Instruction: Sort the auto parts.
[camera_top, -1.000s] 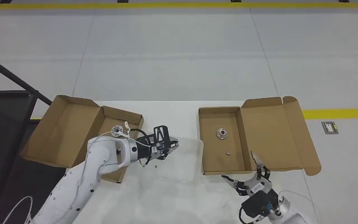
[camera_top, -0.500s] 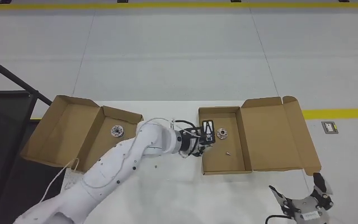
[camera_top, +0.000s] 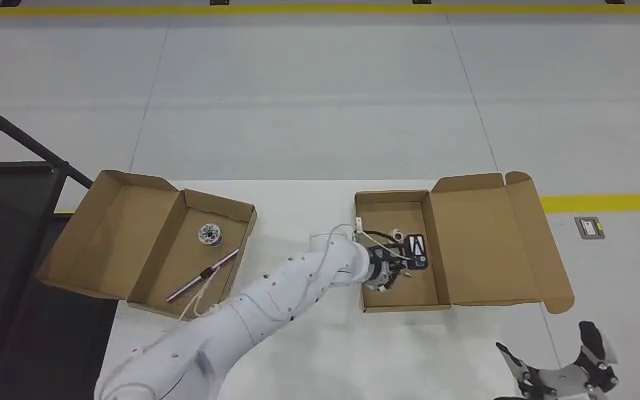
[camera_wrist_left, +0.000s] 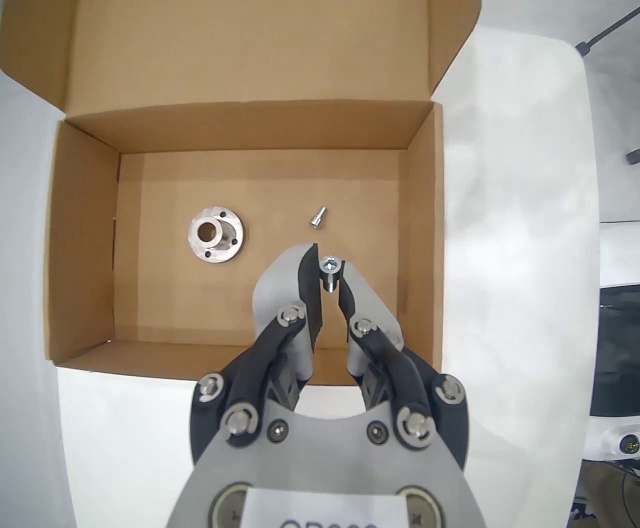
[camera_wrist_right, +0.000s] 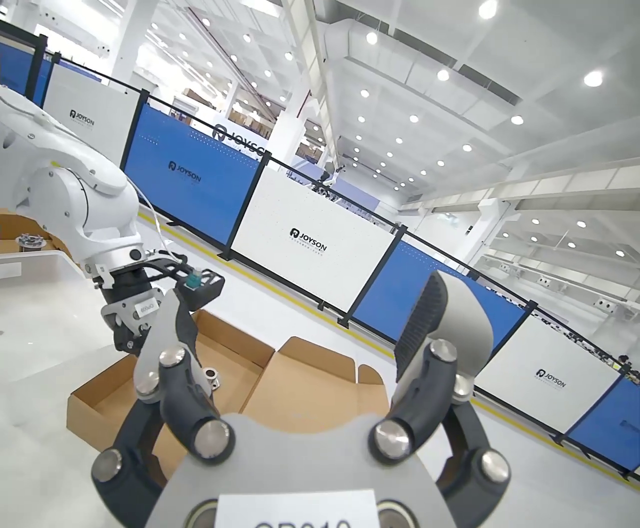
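The left arm has swung across the surface (camera_top: 440, 350). A second ago its jaws were well short of the right box (camera_top: 360, 250), out over the middle of the surface. Half a second ago they were at that box's near wall, and now they hang over its floor. The right arm has pulled back meanwhile, from just outside the box's front wall to well away from it, at the surface's near corner. The carry looks finished, and I judge that letting go is all that remains for this piece.

The left gripper (camera_wrist_left: 329, 265) has its jaws nearly together, pinching a small bolt (camera_wrist_left: 329, 272) by its shank, with the socket head showing above the tips. The bolt is held clear of the cardboard, over the box's floor. It is near a loose bolt (camera_wrist_left: 317, 218) lying there and apart from the flange (camera_wrist_left: 216, 241), which sits further along the same floor. Like goes with like here, so this box seems the right place for it.

The right gripper (camera_wrist_right: 305, 295) has its jaws spread wide, holding and touching nothing.

The left box (camera_top: 165, 255), well apart from the right box, holds a round part (camera_top: 209, 234) and a thin rod (camera_top: 203, 274).
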